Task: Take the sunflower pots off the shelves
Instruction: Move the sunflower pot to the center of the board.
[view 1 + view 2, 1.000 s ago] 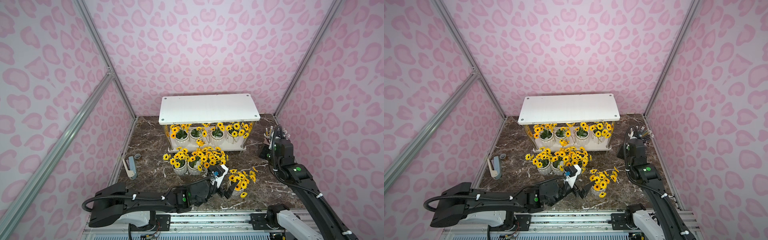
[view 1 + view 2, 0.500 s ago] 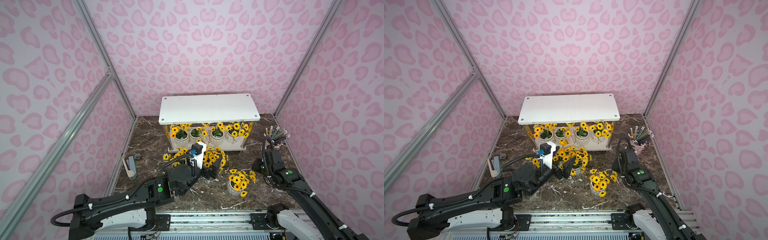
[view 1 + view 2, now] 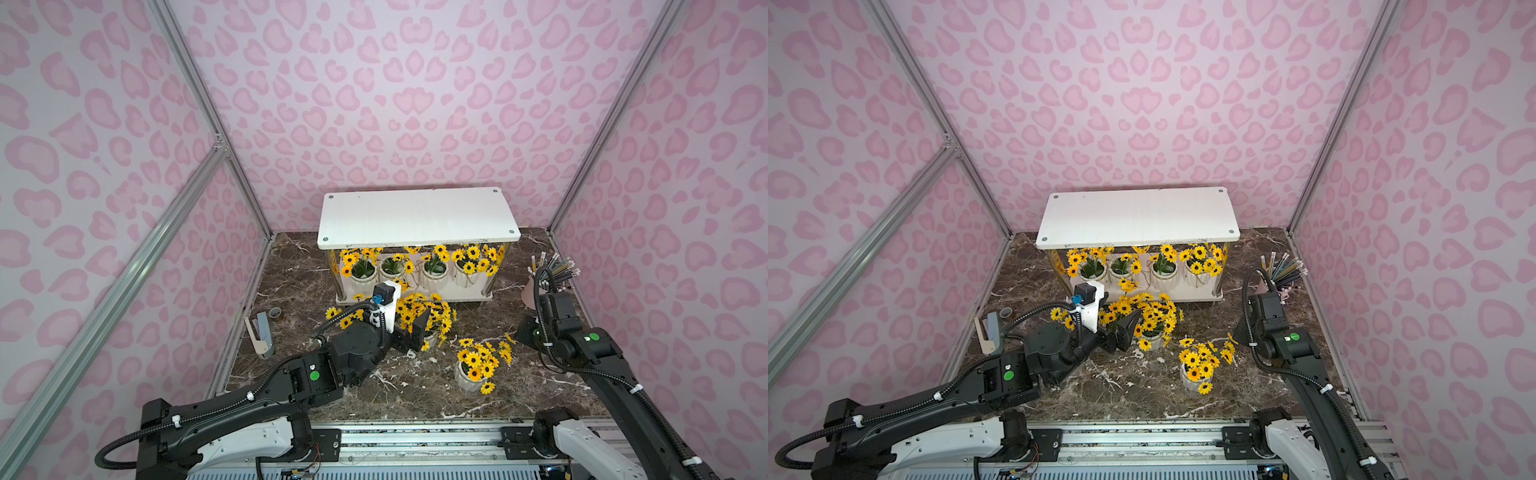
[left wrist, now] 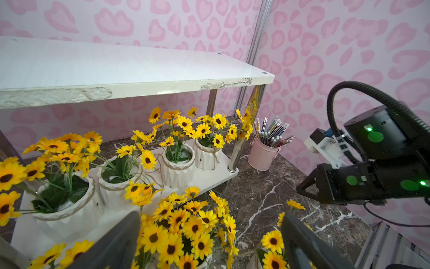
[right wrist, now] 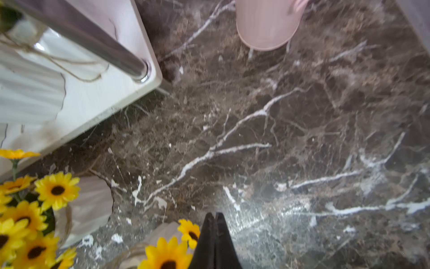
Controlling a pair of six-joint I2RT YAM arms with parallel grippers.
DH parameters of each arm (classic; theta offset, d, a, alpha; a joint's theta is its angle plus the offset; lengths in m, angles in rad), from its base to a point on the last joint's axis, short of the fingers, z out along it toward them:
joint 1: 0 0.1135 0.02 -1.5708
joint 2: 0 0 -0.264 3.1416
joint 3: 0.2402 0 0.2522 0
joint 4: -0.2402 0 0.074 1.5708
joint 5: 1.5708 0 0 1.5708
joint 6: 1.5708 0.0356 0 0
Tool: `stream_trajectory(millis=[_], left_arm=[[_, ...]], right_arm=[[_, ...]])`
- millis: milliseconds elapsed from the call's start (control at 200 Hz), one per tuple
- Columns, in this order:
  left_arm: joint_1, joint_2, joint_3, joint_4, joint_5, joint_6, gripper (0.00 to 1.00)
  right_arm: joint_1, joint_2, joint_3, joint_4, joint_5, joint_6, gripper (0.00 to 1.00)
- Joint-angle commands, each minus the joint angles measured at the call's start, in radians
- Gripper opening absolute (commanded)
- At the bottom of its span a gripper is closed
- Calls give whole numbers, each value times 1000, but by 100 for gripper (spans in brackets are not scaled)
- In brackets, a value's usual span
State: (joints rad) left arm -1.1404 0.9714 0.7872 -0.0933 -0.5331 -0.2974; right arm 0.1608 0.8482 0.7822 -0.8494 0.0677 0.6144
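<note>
Sunflower pots (image 3: 434,277), four of them, sit in a row on the lower tier of the shelves (image 3: 415,212); top tier is bare, and more stand on the counter (image 3: 415,395) in front. Left claw (image 4: 210,215) gapes wide, empty, beside that cluster; right claw (image 5: 214,217) is pinched shut on nothing. Best, I reckon, to slip in low under the top board, straddle one pot below its blooms, draw straight out.

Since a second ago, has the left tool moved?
Yes. The left tool has moved toward the white two-tier chrome-legged shelves, away from the lone white ribbed sunflower pot near the front.
</note>
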Motion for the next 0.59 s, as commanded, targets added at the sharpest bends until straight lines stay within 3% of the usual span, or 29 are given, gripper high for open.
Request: stream_trajectory(millis=[0, 125, 350, 590], left_arm=[[28, -3, -12, 17, 94, -58, 96], [51, -3, -28, 37, 137, -69, 96], [63, 1, -55, 63, 87, -60, 97], [69, 25, -54, 72, 81, -61, 96]], right_arm=[[0, -42, -19, -40, -97, 55, 2], [8, -6, -61, -31, -95, 44, 2], [43, 54, -137, 48, -133, 45, 5], [197, 121, -171, 157, -139, 110, 7]])
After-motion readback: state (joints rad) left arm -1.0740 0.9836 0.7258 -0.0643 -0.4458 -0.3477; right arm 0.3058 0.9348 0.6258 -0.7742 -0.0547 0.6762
